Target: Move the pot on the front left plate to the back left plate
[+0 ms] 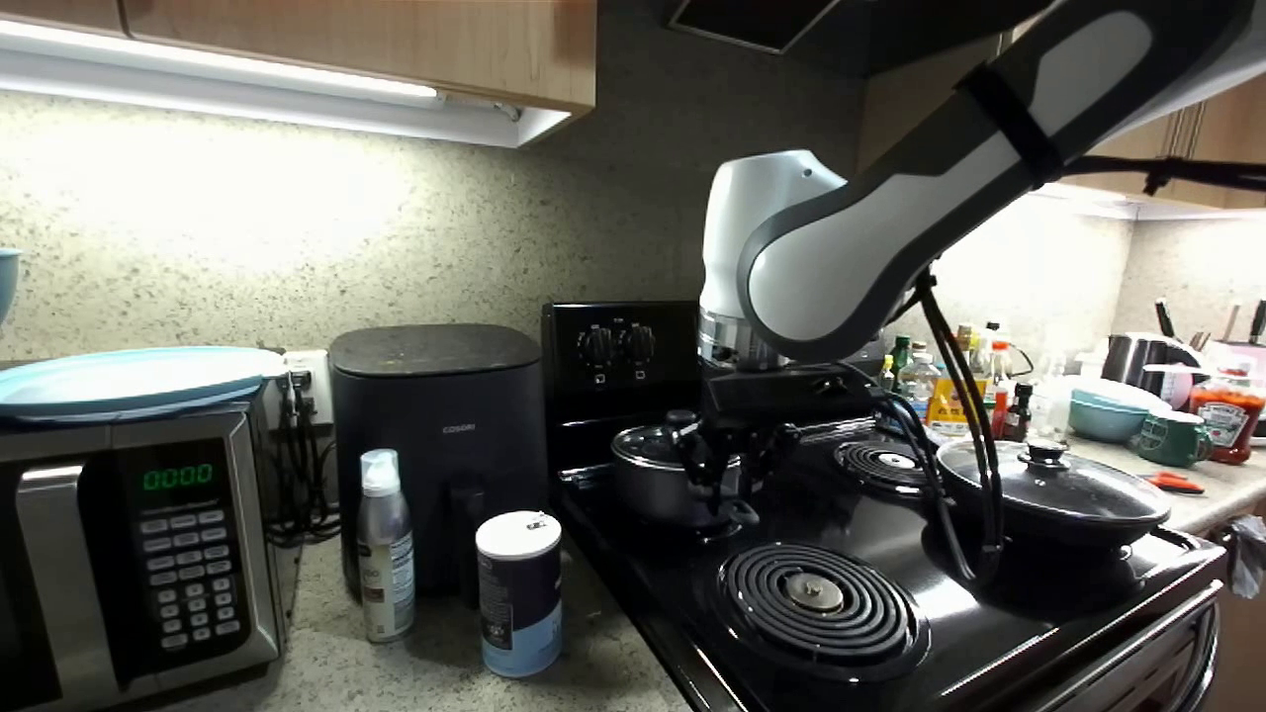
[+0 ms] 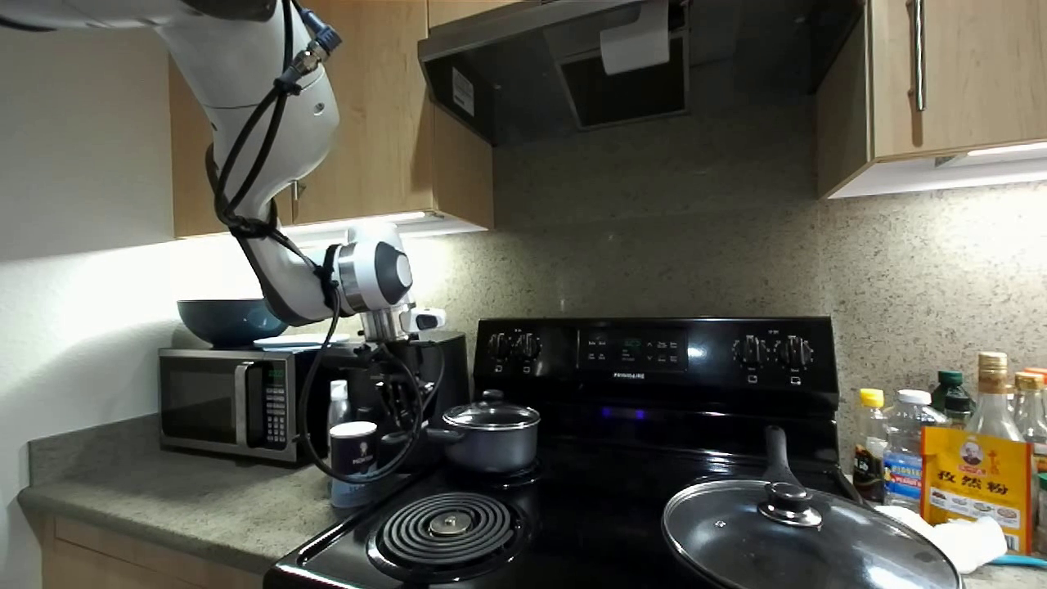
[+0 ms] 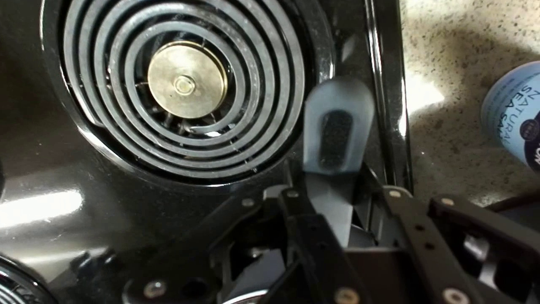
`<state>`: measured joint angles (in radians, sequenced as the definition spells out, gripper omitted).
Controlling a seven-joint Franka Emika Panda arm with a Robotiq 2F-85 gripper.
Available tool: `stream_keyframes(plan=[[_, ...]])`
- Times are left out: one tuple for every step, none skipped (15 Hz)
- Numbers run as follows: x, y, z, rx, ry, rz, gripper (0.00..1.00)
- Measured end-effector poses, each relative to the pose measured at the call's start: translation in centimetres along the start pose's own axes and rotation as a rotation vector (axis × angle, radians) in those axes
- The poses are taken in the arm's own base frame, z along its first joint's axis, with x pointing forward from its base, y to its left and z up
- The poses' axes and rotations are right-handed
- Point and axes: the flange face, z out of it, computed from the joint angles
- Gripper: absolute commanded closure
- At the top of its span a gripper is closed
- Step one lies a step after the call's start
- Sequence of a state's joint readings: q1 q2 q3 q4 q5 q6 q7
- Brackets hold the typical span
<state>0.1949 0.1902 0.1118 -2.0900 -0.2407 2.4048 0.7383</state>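
Stovetop (image 2: 605, 499); back left plate (image 2: 521, 478) mostly hidden under pot (image 2: 496, 444).

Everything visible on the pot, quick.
The small, round pot looks dark grey and metallic, upright, its glass lid on, silvery-edged with a dark knob. It appears held just above the back left burner. Its grey slotted handle lies inside the claw, gripped.

I read COSORI on boxy black air fryer (image 1: 435, 470), FRIGIDAIRE on glossy black stove panel (image 2: 712, 393), NATURAL SEA on blue cylindrical canister (image 3: 504, 109)
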Motion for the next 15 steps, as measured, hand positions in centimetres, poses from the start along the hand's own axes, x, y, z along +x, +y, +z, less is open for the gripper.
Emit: stream_keyframes(plan=[[0.0, -0.2, -0.1, 0.002, 0.003, -0.003, 0.68], [0.0, -0.4, -0.1, 0.003, 0.003, -0.005, 0.68], [0.0, -0.4, 0.0, 0.003, 0.002, -0.006, 0.92], [0.0, -0.5, 0.0, 0.002, 0.001, -0.006, 0.92], [0.0, -0.4, 0.2, 0.000, -0.002, -0.006, 0.92], [0.0, -0.3, 0.4, -0.004, -0.006, -0.005, 0.92], [0.0, -0.1, 0.7, -0.008, -0.010, -0.002, 0.92], [0.1, 0.1, 1.1, -0.014, -0.012, -0.001, 0.92], [0.3, 0.5, 1.4, -0.022, -0.014, 0.001, 0.92], [0.5, 0.9, 1.8, -0.029, -0.016, 0.006, 0.92], [0.8, 1.4, 2.1, -0.035, -0.019, 0.014, 0.92], [1.0, 1.9, 2.4, -0.040, -0.021, 0.023, 0.92], [1.2, 2.3, 2.6, -0.045, -0.023, 0.030, 0.92], [1.3, 2.6, 2.7, -0.048, -0.025, 0.035, 0.92], [1.4, 2.7, 2.8, -0.049, -0.024, 0.038, 0.92]])
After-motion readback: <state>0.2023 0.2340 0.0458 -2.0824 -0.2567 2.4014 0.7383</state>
